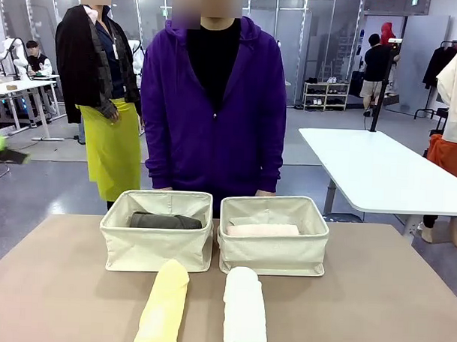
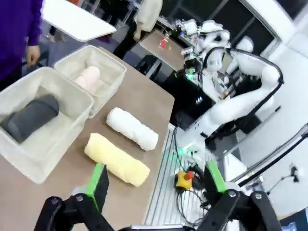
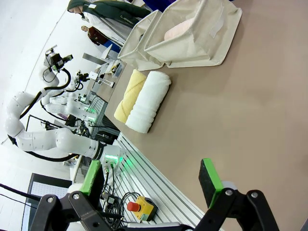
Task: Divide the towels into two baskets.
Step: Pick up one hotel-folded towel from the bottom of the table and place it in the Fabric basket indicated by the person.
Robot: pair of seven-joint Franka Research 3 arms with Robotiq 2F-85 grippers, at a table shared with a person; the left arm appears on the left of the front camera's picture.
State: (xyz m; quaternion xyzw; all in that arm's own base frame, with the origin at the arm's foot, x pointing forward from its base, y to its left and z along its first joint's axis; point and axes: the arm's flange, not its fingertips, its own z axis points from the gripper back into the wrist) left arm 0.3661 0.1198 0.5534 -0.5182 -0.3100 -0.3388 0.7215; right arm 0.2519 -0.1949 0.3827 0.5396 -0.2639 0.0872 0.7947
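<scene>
Two cream canvas baskets stand side by side at the table's far edge. The left basket (image 1: 157, 247) (image 2: 45, 139) holds a dark grey towel (image 1: 167, 221) (image 2: 30, 118). A pale pink towel (image 1: 262, 230) (image 2: 87, 78) (image 3: 179, 32) lies in the right basket (image 1: 273, 251) (image 2: 103, 82) (image 3: 202, 43). On the table in front of them lie a pale yellow towel (image 1: 164, 305) (image 2: 117, 159) (image 3: 128, 95) and a white towel (image 1: 245, 310) (image 2: 132, 128) (image 3: 150, 102), side by side. My left gripper (image 2: 155, 183) hangs open above the table's near edge. My right gripper (image 3: 153, 182) is open too, with nothing between its fingers.
A person in a purple hoodie (image 1: 213, 103) stands at the far edge right behind the baskets, hands near the rims. The brown tabletop (image 1: 374, 296) is bare to either side of the towels. A white table (image 1: 378, 172) stands farther right.
</scene>
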